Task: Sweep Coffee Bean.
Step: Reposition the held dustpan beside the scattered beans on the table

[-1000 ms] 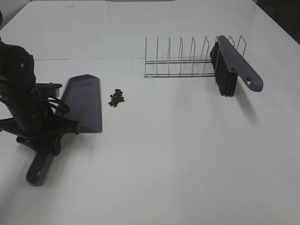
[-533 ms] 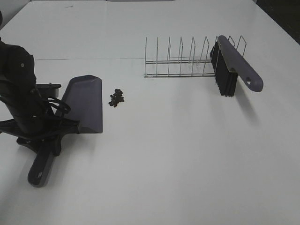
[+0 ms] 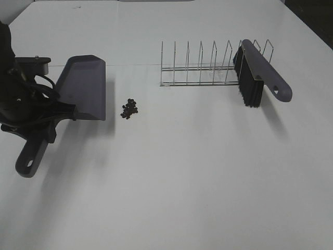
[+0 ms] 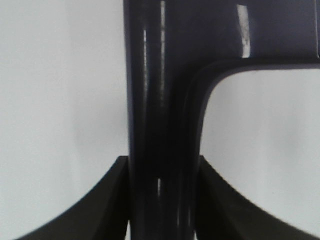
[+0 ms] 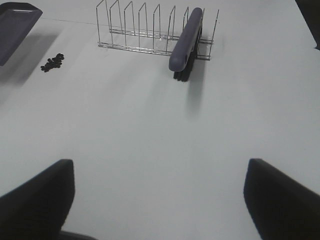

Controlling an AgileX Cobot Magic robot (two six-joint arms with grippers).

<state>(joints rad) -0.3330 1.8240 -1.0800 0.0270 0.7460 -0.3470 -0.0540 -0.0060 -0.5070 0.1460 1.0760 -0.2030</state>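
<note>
Two arms are in play, and only one is working so far. Nearest you, your right gripper (image 5: pixel 160 175) hangs over bare table (image 3: pixel 182 182) with its jaws spread wide and nothing between them.

Further out on the left side, your left gripper (image 4: pixel 162 200) is clamped tight on the handle (image 3: pixel 28 156) of the grey dustpan (image 3: pixel 86 88). The wrist view shows both fingers pressed against the handle's sides. The shadow beneath the pan suggests it is lifted and tilted rather than resting flat, with its wide lip turned toward the beans.

Just past that lip, near it but not touching, the coffee bean (image 3: pixel 129 108) pile sits in one tight dark cluster on the table. None of it shows inside the pan.

Farthest away, the brush (image 3: pixel 263 70) leans in the end slot of the wire rack (image 3: pixel 200 70), bristles down, with no gripper near it.

So you are early in the job, by my reading. The pan is in hand and the brush is not. You have yet to set the pan's lip down flat beside the pile, fetch the brush with the free right gripper, and push the beans in.
</note>
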